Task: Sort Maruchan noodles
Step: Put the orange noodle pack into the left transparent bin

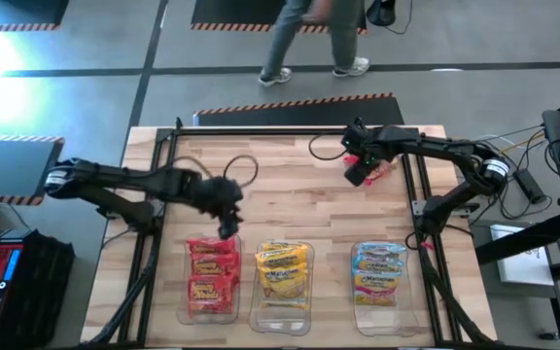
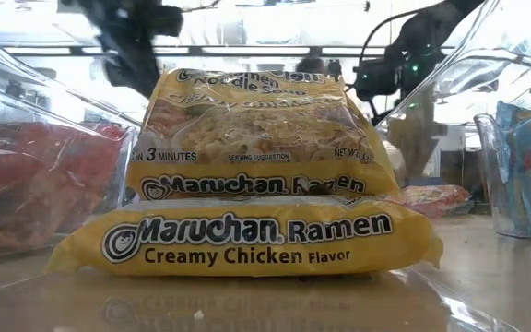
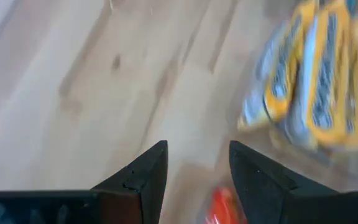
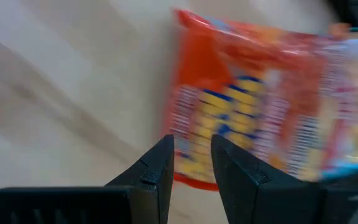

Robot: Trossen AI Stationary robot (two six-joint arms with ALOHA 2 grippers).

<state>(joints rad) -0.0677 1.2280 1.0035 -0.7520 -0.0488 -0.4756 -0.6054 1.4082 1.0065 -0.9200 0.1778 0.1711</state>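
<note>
Filling the middle of the low view, two yellow packets [image 2: 247, 242] lie stacked, the upper one tilted back on the lower. From above, these yellow noodles sit in the middle bin [image 1: 282, 323] of three clear bins along the lower edge of the frame. The left bin [image 1: 185, 309] holds the red packets [image 1: 212, 272]. The right bin [image 1: 382, 321] holds the blue packets [image 1: 379, 274].

Just above the left bin's upper edge in the high view hangs the left gripper [image 1: 227, 229]. Its wrist view shows this gripper [image 3: 197, 168] released, the two dark fingers [image 3: 145, 177] well parted with nothing between them. Bare wood lies beyond, a bit of red shows at the lower edge, and yellow packs lie to the upper right.

Past the bins, the wooden table [image 1: 290, 194] is bare across the centre of the frame.

Farther up, right of centre, the right gripper [image 1: 356, 175] is just above a loose red packet [image 1: 385, 167] lying on the wood. In its wrist view that gripper [image 4: 191, 162] points at the packet's near edge, and the packet [image 4: 260, 106] spreads across the upper right. It is not grasping the packet.

Beyond the table, at the top of the high view, a person [image 1: 314, 39] is on the floor, with only legs and shoes showing.
</note>
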